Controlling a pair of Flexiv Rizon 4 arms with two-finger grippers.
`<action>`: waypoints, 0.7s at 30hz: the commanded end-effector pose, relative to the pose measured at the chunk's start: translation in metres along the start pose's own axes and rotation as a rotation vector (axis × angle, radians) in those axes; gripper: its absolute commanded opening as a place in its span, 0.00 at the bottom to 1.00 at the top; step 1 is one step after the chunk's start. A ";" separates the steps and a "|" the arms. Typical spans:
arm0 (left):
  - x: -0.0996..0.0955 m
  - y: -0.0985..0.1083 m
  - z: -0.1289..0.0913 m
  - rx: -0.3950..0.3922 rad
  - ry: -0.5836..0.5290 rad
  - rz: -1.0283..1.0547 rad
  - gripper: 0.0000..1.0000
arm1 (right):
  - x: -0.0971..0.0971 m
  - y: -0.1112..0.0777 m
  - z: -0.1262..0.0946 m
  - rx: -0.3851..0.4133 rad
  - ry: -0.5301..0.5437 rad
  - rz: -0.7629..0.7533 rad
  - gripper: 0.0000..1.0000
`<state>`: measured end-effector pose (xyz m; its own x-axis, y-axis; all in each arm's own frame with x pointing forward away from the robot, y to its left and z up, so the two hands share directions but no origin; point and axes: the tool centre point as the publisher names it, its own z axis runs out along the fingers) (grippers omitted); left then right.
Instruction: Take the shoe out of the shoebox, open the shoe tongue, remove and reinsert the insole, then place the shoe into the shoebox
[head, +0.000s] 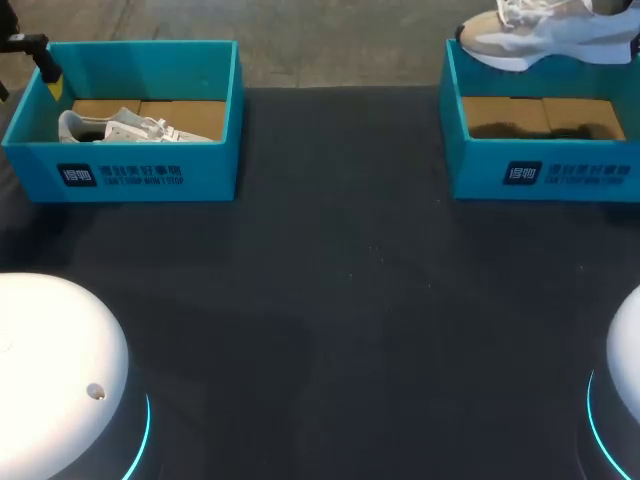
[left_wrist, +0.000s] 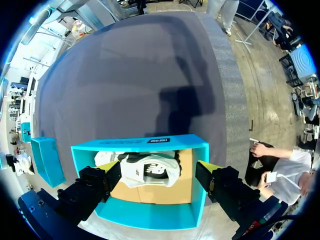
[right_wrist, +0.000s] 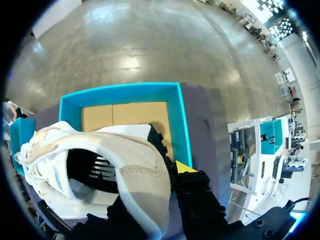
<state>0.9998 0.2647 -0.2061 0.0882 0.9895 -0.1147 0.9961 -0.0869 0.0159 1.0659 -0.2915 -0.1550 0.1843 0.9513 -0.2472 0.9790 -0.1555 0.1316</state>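
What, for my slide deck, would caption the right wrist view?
Right gripper grips a beige-and-white shoe by its heel collar, held over the open teal shoebox.

Black jaws, yellow tips (left_wrist: 210, 167), white bases (head: 55, 360)

A table (head: 330, 300) with a dark grey, matte, cloth-like top fills most of the head view, with a few tiny pale specks near its middle and its far edge running straight across; in the left wrist view a soft shadow (left_wrist: 182, 107) lies on it
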 end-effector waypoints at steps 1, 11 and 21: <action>0.000 -0.001 0.000 -0.003 0.001 0.001 1.00 | 0.000 -0.027 -0.024 -0.040 0.003 0.001 0.00; 0.000 -0.001 0.000 -0.003 0.001 0.001 1.00 | 0.026 -0.075 -0.056 -0.047 0.031 0.009 0.00; 0.000 -0.001 0.000 -0.003 0.001 0.001 1.00 | 0.062 -0.133 -0.084 -0.060 0.043 0.027 0.00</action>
<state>0.9998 0.2647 -0.2061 0.0882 0.9895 -0.1147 0.9961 -0.0870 0.0159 0.9620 -0.1999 -0.1111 0.1998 0.9600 -0.1964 0.9769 -0.1796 0.1159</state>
